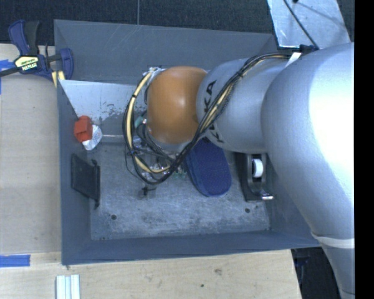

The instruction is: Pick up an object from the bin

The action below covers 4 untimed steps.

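Our gripper [151, 178], hidden under its orange wrist cover [171, 104], sits just left in view of the dark blue oval pouch [210, 170]; whether it is spread or closed, we cannot tell.

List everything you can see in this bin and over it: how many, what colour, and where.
bin: one, grey metal, middle of the view.
red lump: one, red with a silvery crumpled bit below it, by the left wall, upper part.
flat black block: one, black, by the left wall, below the red lump.
blue oval thing: one, dark blue, mid-floor, partly under the arm.
black and white thing: one, right of the blue oval thing, partly under the arm.
small dark bit: one, on the floor below the cables.
orange wrist cover: one, upper middle.
cables: a bundle, black and yellow, beside the cover.
arm: one, silver-grey, from the right.
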Each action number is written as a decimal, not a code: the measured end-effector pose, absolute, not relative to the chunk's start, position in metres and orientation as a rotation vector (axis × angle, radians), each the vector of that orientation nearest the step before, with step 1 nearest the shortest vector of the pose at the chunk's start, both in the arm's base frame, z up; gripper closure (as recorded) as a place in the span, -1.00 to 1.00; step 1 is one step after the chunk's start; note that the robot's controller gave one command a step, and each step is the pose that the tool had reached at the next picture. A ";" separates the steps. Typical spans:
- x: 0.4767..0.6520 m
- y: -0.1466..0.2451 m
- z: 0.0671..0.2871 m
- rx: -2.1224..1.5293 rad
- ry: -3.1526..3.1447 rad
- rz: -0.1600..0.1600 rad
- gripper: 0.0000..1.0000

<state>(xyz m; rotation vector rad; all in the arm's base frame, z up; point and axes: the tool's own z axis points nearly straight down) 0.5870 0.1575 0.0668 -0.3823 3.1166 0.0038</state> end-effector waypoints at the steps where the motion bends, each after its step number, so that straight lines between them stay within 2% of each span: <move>1: 0.605 0.187 0.162 -0.394 3.103 0.004 -1.00; 2: 0.608 0.235 0.067 -0.095 3.143 -0.001 -1.00; 3: 0.610 0.234 0.071 -0.091 3.138 0.001 1.00; 4: 0.543 0.225 0.217 -0.634 3.068 0.003 1.00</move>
